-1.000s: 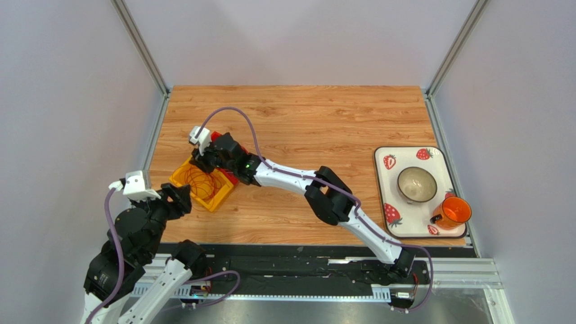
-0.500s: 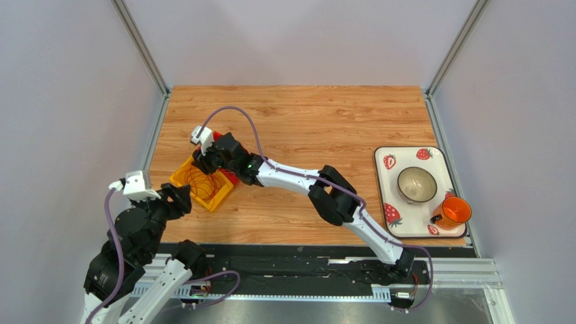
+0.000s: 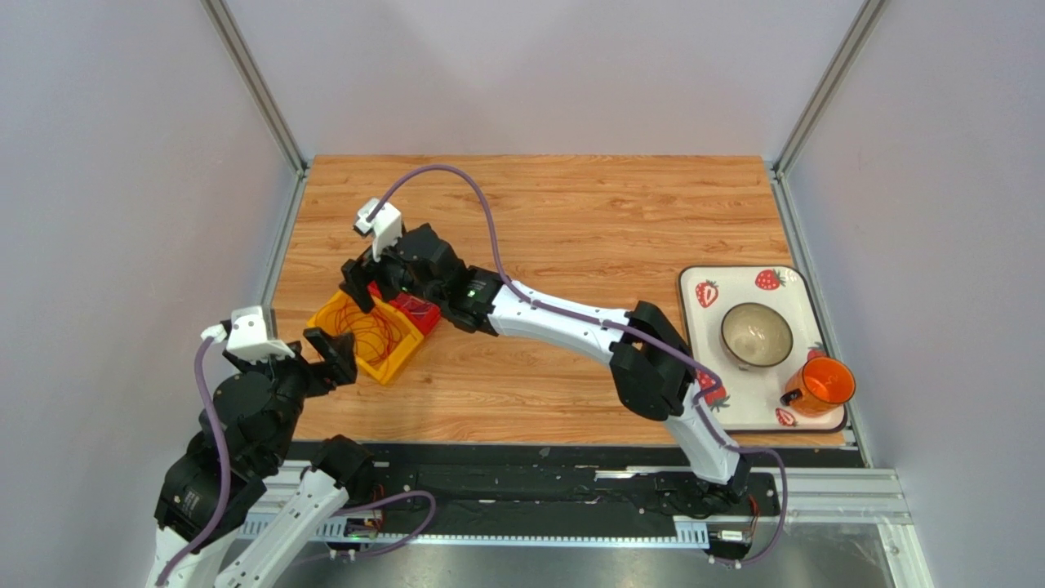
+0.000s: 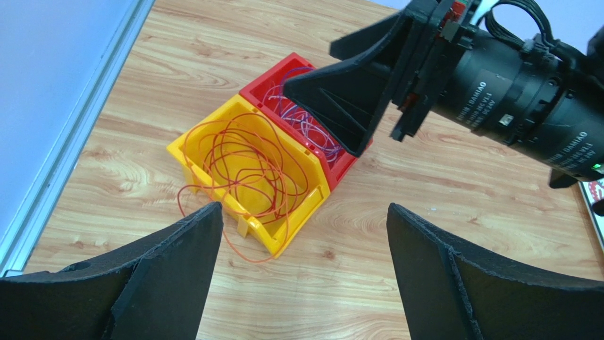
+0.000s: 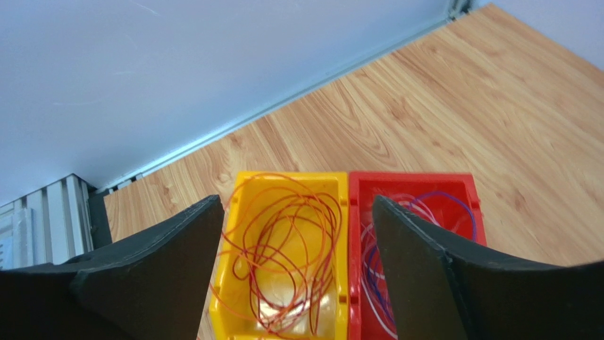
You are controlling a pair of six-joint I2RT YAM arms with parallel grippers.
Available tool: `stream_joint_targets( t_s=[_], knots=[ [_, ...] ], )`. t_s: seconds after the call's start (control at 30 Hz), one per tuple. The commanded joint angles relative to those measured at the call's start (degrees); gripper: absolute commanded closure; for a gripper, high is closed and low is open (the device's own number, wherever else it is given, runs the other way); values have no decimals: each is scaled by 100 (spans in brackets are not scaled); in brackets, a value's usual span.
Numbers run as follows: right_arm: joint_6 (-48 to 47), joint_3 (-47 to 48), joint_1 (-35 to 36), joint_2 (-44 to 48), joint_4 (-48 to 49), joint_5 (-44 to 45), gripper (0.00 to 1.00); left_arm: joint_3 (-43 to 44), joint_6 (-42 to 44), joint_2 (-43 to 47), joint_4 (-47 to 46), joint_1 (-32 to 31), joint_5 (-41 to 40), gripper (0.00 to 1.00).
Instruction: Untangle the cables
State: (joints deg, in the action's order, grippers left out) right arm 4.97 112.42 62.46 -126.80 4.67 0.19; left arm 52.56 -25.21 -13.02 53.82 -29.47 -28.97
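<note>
Orange cables [image 4: 248,166]: in yellow bin [image 4: 282,239], one loop over its rim | purple-white cables [image 4: 312,134]: in adjoining red bin [image 4: 339,168] | left gripper [image 4: 305,212]: spread wide, empty | right gripper [image 5: 296,205]: spread wide, empty, above bins

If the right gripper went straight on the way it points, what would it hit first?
Probably the wall on the left side of the table, beyond the bins; depth is unclear.

Your top external camera looks steeply down from high above the near edge onto the whole table [image 3: 589,221], while your two wrist cameras hang close over its left part, facing roughly toward each other, and all three views share the yellow bin [image 5: 291,178] and the red bin [image 5: 439,202].
</note>
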Motion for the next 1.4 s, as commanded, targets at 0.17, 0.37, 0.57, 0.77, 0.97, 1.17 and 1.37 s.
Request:
stream_joint_targets(
  t_s=[0.17, 0.37, 0.57, 0.77, 0.97, 1.17, 1.37],
  knots=[
    [478, -1167, -5, 1324, -1196, 1571, 14, 79, 51, -113, -118, 38, 32, 5],
    [522, -2258, 3, 2317, -1398, 2415, 13, 71, 78, -114, -153, 38, 84, 7],
    [803, -3726, -14, 3510, -1521, 3215, 12, 79, 113, -166, -170, 38, 155, 9],
    [1164, -5113, -23, 4663, -1644, 3944, 11, 88, 131, -254, -179, 47, 234, 10],
    [1664, -6221, -32, 5858, -2031, 4727, 10, 88, 192, -377, -223, 38, 392, 9],
    [2410, -7075, -41, 6721, -2373, 5070, 5, 97, 245, -544, -249, 47, 542, 9],
    [2754, -7848, -32, 7134, -2313, 5087, 6, 88, 254, -641, -249, 47, 550, 9]
  ],
)
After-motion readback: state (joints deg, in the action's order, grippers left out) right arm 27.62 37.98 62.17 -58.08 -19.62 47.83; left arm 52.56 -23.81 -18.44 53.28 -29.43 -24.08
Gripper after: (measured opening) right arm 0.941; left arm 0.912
